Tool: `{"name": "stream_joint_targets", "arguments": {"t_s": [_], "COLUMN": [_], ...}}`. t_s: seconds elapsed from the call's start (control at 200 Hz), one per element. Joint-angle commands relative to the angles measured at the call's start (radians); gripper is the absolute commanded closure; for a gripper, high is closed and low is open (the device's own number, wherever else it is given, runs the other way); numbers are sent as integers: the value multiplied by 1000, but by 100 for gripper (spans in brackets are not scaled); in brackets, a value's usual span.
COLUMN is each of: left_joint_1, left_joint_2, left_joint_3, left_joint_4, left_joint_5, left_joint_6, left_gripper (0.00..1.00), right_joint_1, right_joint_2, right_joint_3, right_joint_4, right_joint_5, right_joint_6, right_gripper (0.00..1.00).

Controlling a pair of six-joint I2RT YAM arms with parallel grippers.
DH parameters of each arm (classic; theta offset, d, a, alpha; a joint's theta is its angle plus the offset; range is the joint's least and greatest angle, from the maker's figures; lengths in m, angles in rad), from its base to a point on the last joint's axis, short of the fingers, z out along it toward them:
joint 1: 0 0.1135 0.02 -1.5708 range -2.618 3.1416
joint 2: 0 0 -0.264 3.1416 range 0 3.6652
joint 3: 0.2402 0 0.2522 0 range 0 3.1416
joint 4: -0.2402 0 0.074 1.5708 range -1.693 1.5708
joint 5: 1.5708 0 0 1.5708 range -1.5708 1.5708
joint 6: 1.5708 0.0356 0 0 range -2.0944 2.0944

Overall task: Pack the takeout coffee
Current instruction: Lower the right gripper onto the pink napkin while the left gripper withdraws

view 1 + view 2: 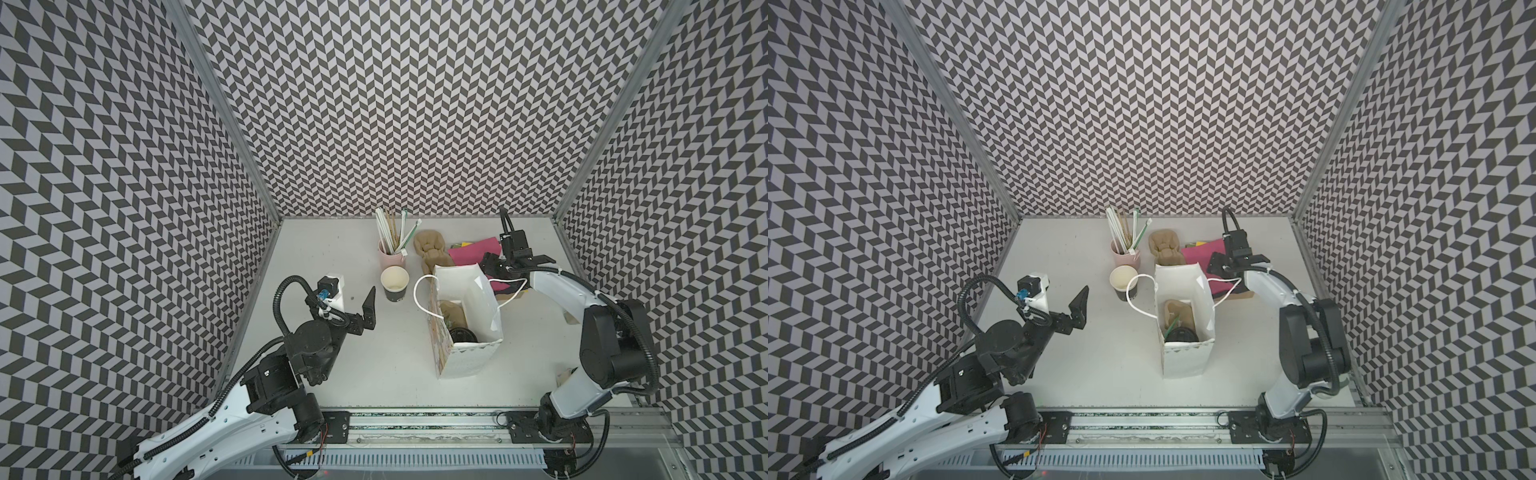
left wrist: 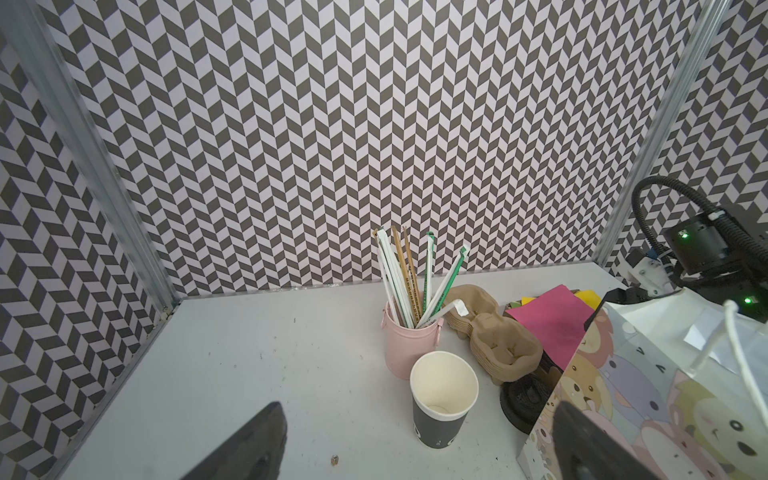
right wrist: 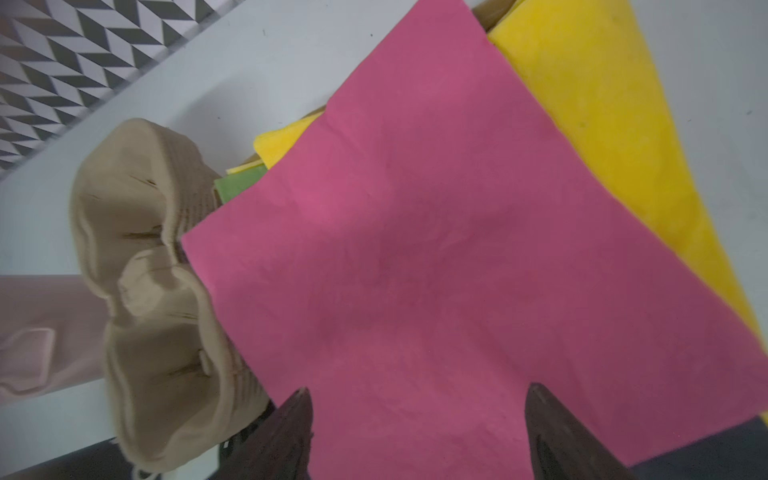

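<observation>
Already done: the takeout coffee (image 1: 461,335), of which only the black domed plastic lid shows, stands inside the white paper gift bag (image 1: 467,361) with cartoon animals printed on one side
Position in bag: in both top views the cup sits at the near end, next to a tan moulded-pulp cup carrier (image 1: 451,311) that fills the far end
Also in bag: what looks like a thin green straw (image 1: 1170,328) leaning by the lid
Left to do: by judgement, nothing for the cup itself, and only extras such as a napkin seem outstanding
Left arm: the left gripper (image 1: 369,309) has its jaws spread wide and empty, hovering near, but apart from, the lidless dark grey paper cup (image 1: 395,283) with a cream inside
Right arm: the right gripper (image 3: 417,390) has its jaws spread with nothing between them, poised over the pink paper napkin (image 3: 436,249) behind the bag; whether it touches the napkin cannot be told
Lidded cups: one
Lidless cups: one
Bags: one
Carriers: one in the bag, plus a nested tan stack (image 1: 430,249) of uncertain number
Napkins: pink on top, with a yellow sheet (image 3: 602,124) and a green edge (image 3: 237,187) beneath, so at least three
Straws: a bunch of white, brown and green ones in one pink metal pot (image 1: 390,254), too overlapped to count
</observation>
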Motion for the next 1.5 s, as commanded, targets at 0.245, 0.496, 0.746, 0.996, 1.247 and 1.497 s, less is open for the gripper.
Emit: {"name": "stream_joint_targets", "arguments": {"t_s": [0.245, 0.496, 0.746, 0.996, 1.247, 1.497], "left_joint_1": [6, 7, 7, 7, 6, 7], "left_joint_2": [-27, -23, -29, -23, -28, -31], "left_joint_3": [-16, -14, -15, -15, -15, -17], "left_joint_4": [22, 24, 24, 26, 25, 28], "left_joint_5": [11, 26, 29, 28, 25, 25], "left_joint_6": [-13, -12, -12, -11, -10, -10], "left_gripper": [0, 0, 0, 0, 0, 0], "right_joint_1": [-78, -106, -110, -112, -118, -132], "right_joint_2": [-26, -69, -103, -86, -84, -81], "right_joint_3": [18, -55, -106, -131, -149, -186], "right_joint_4": [9, 15, 55, 106, 157, 219], "right_joint_5": [84, 66, 15, -35, -30, -72], "right_joint_6": [-9, 37, 52, 61, 71, 78], "right_gripper": [14, 15, 16, 22, 27, 38]}}
